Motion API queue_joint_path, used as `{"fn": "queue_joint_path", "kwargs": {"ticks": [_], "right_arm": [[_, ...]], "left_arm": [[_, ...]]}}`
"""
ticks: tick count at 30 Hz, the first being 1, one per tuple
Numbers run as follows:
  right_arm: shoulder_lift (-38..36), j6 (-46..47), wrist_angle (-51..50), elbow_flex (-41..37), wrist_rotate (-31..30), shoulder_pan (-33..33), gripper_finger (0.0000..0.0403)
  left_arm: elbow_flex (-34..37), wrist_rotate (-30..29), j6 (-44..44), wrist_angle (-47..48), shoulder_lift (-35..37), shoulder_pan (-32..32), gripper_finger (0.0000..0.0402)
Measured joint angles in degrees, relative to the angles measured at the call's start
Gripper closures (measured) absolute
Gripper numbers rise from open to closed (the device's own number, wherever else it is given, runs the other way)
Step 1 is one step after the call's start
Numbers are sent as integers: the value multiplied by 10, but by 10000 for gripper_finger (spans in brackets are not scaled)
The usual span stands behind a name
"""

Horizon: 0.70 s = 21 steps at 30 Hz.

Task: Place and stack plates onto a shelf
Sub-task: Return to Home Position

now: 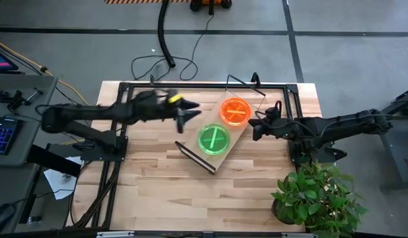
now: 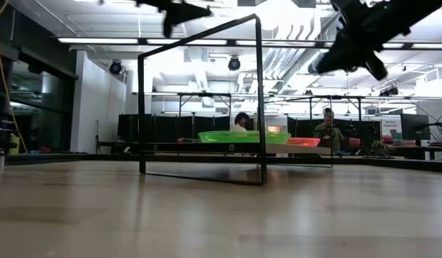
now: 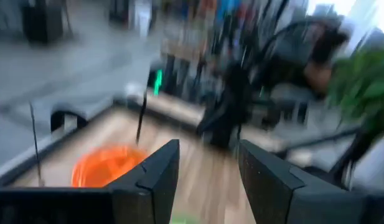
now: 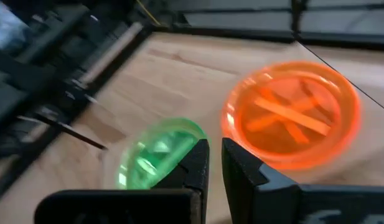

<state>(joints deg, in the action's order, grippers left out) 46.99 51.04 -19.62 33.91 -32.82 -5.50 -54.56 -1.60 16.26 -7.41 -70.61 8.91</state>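
The shelf (image 1: 225,153) lies slanted near the middle of the table (image 1: 164,192), with its dark end edge turned toward the front-left. The plates are on it in 2 piles. The green plates (image 1: 213,139) sit on the half near the dark edge, and the orange plates (image 1: 235,111) sit on the far half, just beside them. How many plates each pile has I cannot count, but in the right wrist view several bright streaks cross each other through the orange pile. In the low view both piles rest flat on the board, and the thin black frame (image 2: 260,93) rises above them.

The left gripper (image 1: 188,116) hangs in the air just left of the shelf, beside the green pile. Its fingers (image 3: 160,171) are clearly apart and nothing is between them.

The right gripper (image 1: 255,125) hangs just right of the shelf, near the orange pile. Its fingers (image 4: 198,165) are almost together, with only a thin slit between them, and they hold nothing.

In the low view both grippers are well above the shelf and touch no plate.

A plant (image 1: 313,198) stands at the front-right corner of the table.
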Motion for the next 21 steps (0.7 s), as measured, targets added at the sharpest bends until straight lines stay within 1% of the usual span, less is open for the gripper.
{"fn": "queue_joint_path", "kwargs": {"ticks": [2,4,6,8,11,14,17,21], "right_arm": [[0,-18,32,0,3,0,375],[-2,-39,52,0,5,0,375],[-3,-59,77,0,10,0,375],[-5,-84,91,0,13,0,375],[-9,-121,120,0,19,0,375],[-17,-125,153,0,22,0,375],[-24,-125,177,0,22,0,375],[-33,-123,198,0,19,0,375]], "left_arm": [[85,-26,11,-98,56,-7,254],[147,-51,12,-182,100,-10,260],[191,-67,-1,-213,146,-10,266],[212,-71,-17,-208,181,-6,271],[230,-71,-38,-174,230,-2,278],[246,-69,-48,-128,282,-2,292],[285,-68,-45,-123,332,-8,322],[350,-66,-17,-146,391,-22,384]]}}
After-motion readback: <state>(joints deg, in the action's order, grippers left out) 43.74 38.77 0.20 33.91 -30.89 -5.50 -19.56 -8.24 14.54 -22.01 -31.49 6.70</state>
